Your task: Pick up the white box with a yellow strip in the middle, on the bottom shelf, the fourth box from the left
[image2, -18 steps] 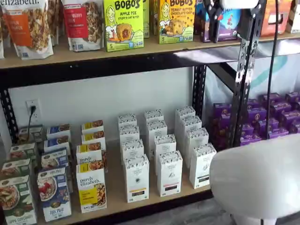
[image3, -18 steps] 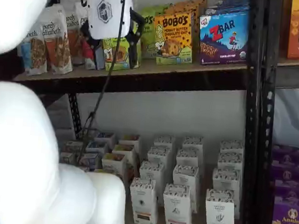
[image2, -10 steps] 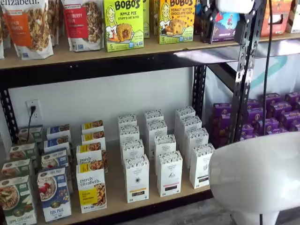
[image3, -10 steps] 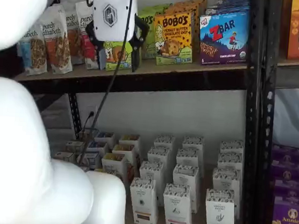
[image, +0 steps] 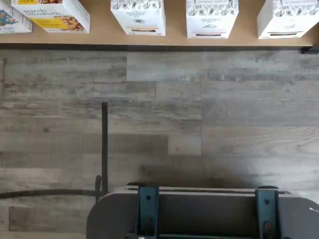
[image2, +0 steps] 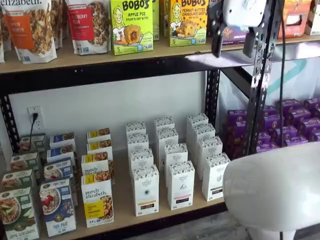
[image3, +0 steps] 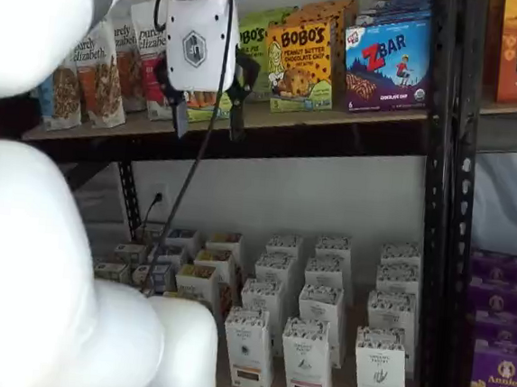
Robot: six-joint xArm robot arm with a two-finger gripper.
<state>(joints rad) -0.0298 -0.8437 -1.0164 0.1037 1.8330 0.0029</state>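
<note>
Black rack, two tan shelves, stock faced forward in rows.
Lower centre: white box [image2: 146, 190] with yellow strip fronts its row on bottom shelf [image2: 125, 212], reachable. Upper right: tool [image2: 234, 36] released, jaws spread, well above, presumably pre-approach.

The white box [image2: 146, 190] stands upright at the front edge of the bottom shelf [image2: 122, 202], a tall carton with a grey-speckled patterned top, a small round logo mid-front and a yellow-orange strip low on its face. It heads a row of like cartons running back. The shelf is a light tan board with a black frame.
</note>
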